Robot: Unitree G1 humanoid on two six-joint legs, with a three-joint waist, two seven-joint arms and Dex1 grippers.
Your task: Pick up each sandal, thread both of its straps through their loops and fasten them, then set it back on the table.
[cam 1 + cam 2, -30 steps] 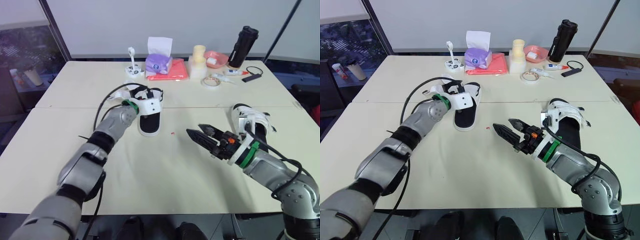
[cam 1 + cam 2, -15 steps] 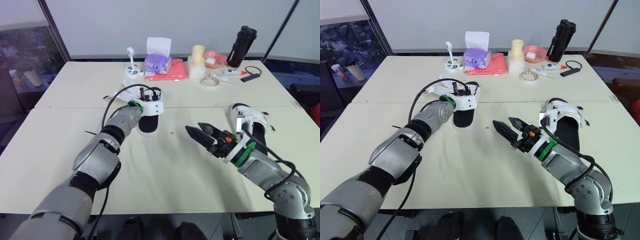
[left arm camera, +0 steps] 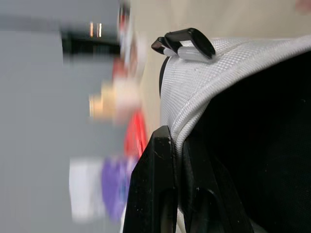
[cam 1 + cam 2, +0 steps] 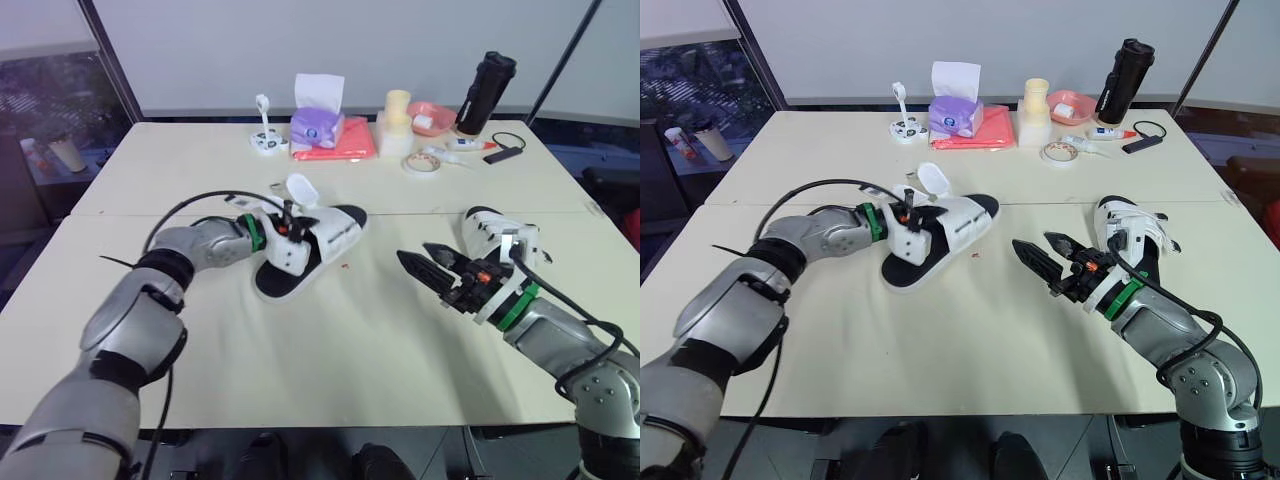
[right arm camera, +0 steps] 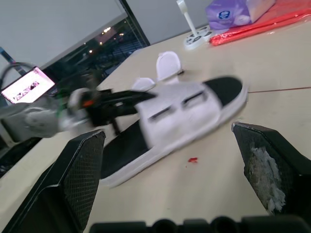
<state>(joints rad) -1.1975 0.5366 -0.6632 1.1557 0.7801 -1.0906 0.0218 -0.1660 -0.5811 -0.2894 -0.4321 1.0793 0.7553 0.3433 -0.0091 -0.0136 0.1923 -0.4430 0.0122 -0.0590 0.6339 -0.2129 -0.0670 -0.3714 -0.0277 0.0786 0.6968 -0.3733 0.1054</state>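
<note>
**Cream table, one sandal in the left gripper's pinch**

Cream table (image 4: 330,370) spans the scene, with clutter along its far edge: a purple tissue pack (image 4: 317,126), a red folded cloth (image 4: 340,151) and a tall black bottle (image 4: 486,92).

At left of centre, the left gripper (image 4: 285,222) reaches in from the side. Its black fingers (image 3: 155,184) are closed tight on the edge of the white woven strap of a white-strapped sandal with a black footbed (image 4: 305,250). That sandal lies slantwise near the table's middle, toe toward the far right.

Just right of it, apart from it, the right gripper (image 4: 415,254) hovers above the tabletop. Its fingers (image 5: 82,170) are spread wide and hold nothing.

Behind that arm, a second white-and-black sandal (image 4: 497,232) rests on the table.
</note>
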